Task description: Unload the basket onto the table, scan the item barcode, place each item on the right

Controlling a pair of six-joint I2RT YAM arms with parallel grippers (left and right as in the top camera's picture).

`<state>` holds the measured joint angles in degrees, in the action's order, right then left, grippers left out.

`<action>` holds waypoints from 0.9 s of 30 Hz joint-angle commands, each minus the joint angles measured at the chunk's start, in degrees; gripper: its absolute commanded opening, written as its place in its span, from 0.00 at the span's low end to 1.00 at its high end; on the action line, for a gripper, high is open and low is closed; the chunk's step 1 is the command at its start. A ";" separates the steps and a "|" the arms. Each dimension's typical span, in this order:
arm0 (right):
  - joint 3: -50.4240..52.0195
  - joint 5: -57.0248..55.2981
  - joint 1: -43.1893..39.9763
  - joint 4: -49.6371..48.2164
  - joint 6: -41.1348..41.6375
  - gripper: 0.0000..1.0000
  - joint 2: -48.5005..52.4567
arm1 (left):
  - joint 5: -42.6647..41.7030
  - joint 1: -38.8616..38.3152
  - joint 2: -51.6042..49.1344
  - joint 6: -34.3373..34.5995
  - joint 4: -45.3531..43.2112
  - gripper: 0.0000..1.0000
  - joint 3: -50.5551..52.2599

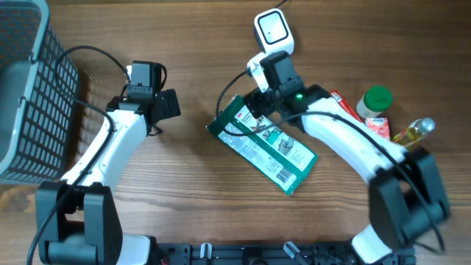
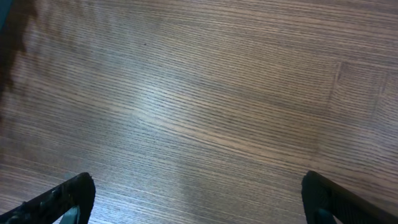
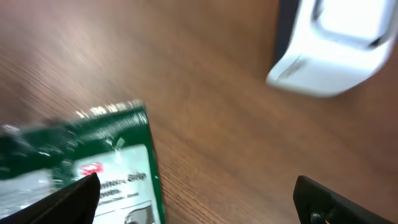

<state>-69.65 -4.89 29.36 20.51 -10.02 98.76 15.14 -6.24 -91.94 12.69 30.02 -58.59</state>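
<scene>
The flat green glossy packet [image 1: 268, 151] is found just below the white boxy scanner [image 1: 273, 32]. It is judged light, bendy, slippery; an edge should be pinched. The left gripper [image 2: 199, 198] and right gripper [image 3: 196, 200] are spread, empty.

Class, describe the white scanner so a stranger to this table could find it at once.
On the wooden table, look to the far side, beyond the flat green packet in the middle. The scanner stands there: a white, rounded-square block with a dark frame on its face, unlike the green-capped bottle off to the right.
</scene>
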 commanded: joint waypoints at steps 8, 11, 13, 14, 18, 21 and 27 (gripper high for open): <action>-0.17 -0.15 0.17 -0.33 -1.99 1.00 -38.84 | 0.11 0.09 -0.24 -0.31 0.00 1.00 -0.52; -0.17 -0.15 0.17 -0.31 -2.01 1.00 -48.28 | 0.11 0.09 -0.24 -0.31 0.00 1.00 -0.52; -0.17 -0.66 -0.09 1.75 -2.19 1.00 -54.23 | 0.11 0.09 -0.24 -0.31 0.00 1.00 -0.52; -0.17 -1.09 -1.05 3.28 -3.76 1.00 -58.75 | 0.11 0.09 -0.24 -0.31 0.00 1.00 -0.52; 1.66 1.51 -5.64 10.58 -1.11 1.00 -69.02 | 0.11 0.09 -0.24 -0.31 0.00 1.00 -0.52; 8.98 4.98 -10.73 12.09 0.11 1.00 -79.52 | 0.11 0.09 -0.24 -0.31 0.00 1.00 -0.52; 30.32 7.87 -17.64 -0.74 3.19 1.00 -97.11 | 0.11 0.09 -0.24 -0.31 0.00 1.00 -0.52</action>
<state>-48.27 0.47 14.00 26.94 -9.93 7.14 15.14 -6.24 -91.94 12.69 30.00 -58.59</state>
